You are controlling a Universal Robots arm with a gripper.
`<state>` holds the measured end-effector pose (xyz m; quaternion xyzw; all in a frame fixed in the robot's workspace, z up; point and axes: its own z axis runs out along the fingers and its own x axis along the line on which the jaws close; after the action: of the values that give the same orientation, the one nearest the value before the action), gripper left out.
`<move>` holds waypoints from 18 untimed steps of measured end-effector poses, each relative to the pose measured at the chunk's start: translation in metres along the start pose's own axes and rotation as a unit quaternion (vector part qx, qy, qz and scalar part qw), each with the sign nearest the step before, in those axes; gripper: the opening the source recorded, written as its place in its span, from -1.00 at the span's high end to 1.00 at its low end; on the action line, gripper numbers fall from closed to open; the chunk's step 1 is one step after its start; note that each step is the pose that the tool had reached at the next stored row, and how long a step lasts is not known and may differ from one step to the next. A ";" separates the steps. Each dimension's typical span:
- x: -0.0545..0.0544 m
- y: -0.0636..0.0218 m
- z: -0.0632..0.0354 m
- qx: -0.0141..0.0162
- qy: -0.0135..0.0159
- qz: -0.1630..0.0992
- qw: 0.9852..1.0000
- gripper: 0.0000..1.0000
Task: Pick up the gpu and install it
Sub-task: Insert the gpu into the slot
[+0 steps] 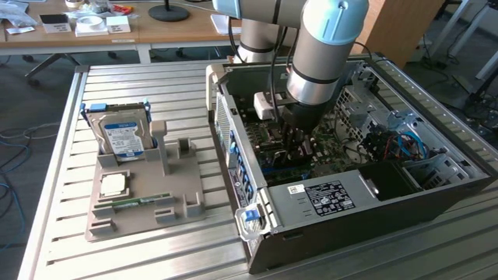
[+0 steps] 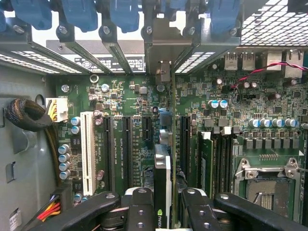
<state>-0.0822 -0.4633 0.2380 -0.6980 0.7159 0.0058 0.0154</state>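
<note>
Clamping the card (image 2: 162, 183) edge-on between them, the fingers (image 2: 140, 211) held a light, stiff, probably fragile thing; its sides seemed the safe hold.

A silver hard drive (image 1: 122, 137) (blue label outward) stood upright in a grey holder (image 1: 195, 175) on the slatted table (image 1: 116, 256); a memory stick (image 1: 134, 202) stood on its long edge in that holder.
</note>
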 end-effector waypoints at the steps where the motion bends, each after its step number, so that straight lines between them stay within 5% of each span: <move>1: 0.000 0.0000 0.0000 0.000 0.000 0.000 1.000 0.47; 4: 0.000 0.0002 0.0004 0.000 -0.001 0.000 1.000 0.44; 8: 0.000 0.0000 0.0000 0.000 0.000 0.000 1.000 0.08; 13: 0.000 0.0000 -0.0012 0.000 0.000 0.000 1.000 0.08; 18: 0.000 -0.0002 -0.0125 0.000 0.000 0.000 1.000 0.08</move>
<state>-0.0822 -0.4633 0.2505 -0.6980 0.7159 0.0058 0.0154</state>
